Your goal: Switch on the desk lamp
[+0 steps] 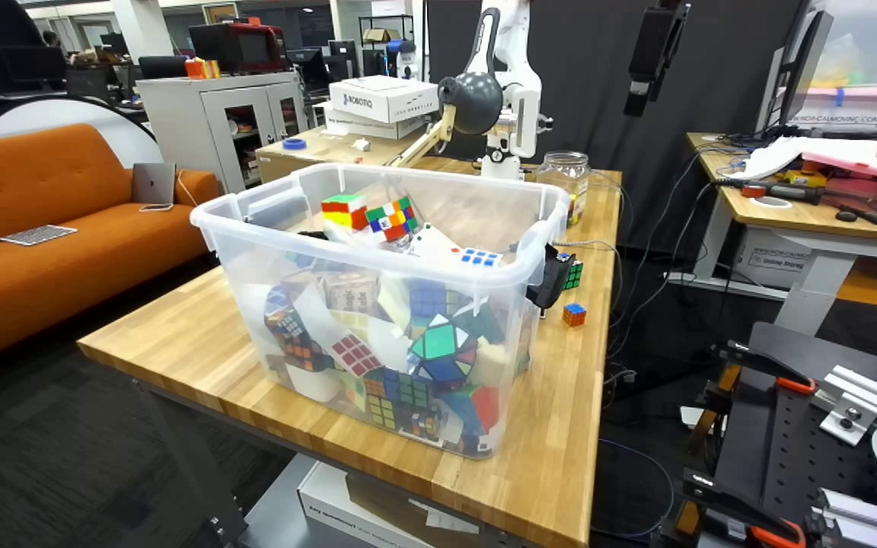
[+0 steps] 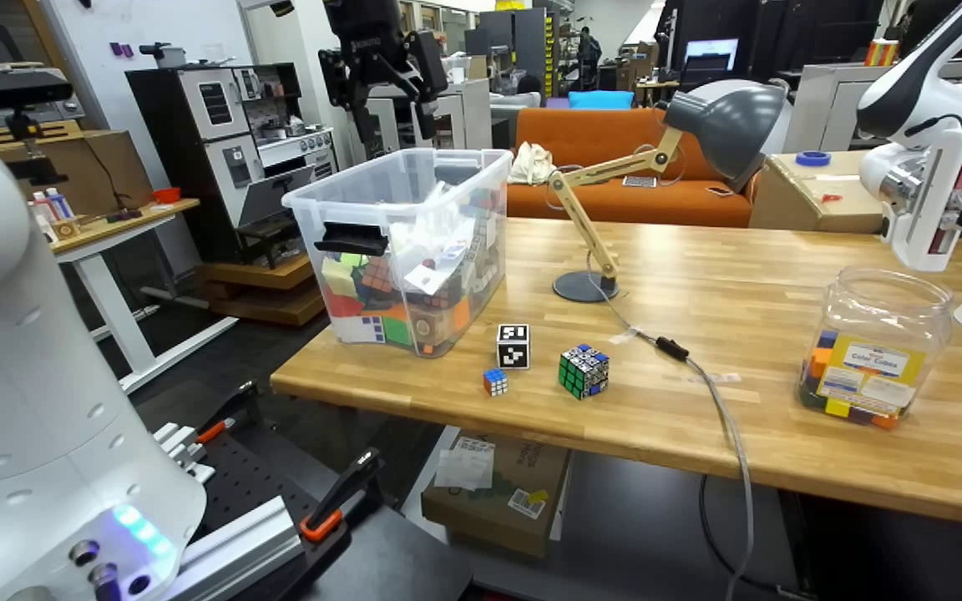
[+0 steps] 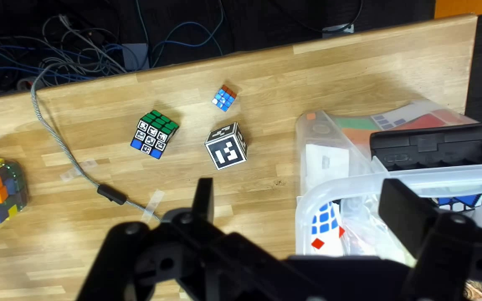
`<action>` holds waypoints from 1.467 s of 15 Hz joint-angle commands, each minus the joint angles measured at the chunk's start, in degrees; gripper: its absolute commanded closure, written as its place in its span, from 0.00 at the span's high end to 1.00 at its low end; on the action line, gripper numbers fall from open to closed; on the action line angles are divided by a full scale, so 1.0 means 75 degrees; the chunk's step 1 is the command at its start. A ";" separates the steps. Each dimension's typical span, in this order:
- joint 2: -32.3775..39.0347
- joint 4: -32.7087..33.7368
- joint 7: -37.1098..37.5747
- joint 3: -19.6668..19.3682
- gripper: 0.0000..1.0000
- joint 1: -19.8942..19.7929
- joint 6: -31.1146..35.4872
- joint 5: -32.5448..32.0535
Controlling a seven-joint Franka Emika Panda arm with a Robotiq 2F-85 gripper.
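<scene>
1. Closest to my control hangs the gripper (image 2: 397,129), in the air well above the surface (image 2: 740,284), its fingers (image 3: 203,200) spread wide and holding nothing. I judge the task barely begun: no contact, the whole action left.
2. Along the edge nearest the robot base (image 2: 38,426) I see a mini cube (image 3: 224,98), a marker cube (image 3: 226,146) just behind it, and a patterned cube (image 3: 154,134) beside the marker cube.
3. Farther in from that edge lies a black inline switch (image 2: 671,348) on the grey cord (image 2: 746,484), which drops over the edge. It looks like my target; reaching it, pressing it and checking for light all remain.
4. At about that depth, a clear jar (image 2: 890,307) of colour blocks (image 2: 837,407) stands toward one end; the clear bin (image 1: 377,255), heaped with puzzle cubes (image 1: 391,219), takes up the opposite end, near a corner.
5. Deeper in, between the switch and the far edge, stands the desk lamp (image 2: 615,171), its dark head (image 2: 723,117) turned away from the bin. The bulb is hidden from me; I see no glow beneath, so I judge it off.
6. Past the far edge sits an orange sofa (image 2: 598,138) with a laptop (image 1: 153,183) on it, near a pale cabinet (image 1: 187,137); farther back I make out a lit screen (image 2: 711,54).
</scene>
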 commanded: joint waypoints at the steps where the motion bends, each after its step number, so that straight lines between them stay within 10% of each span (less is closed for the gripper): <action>1: 0.0279 0.0120 0.0077 0.0074 1.00 -0.0144 0.0156 -0.0055; 10: 0.2759 0.1433 0.1068 0.0157 1.00 -0.0616 0.2095 -0.0617; 22: 0.2745 0.1410 0.0923 0.0106 1.00 -0.0547 0.2027 -0.0443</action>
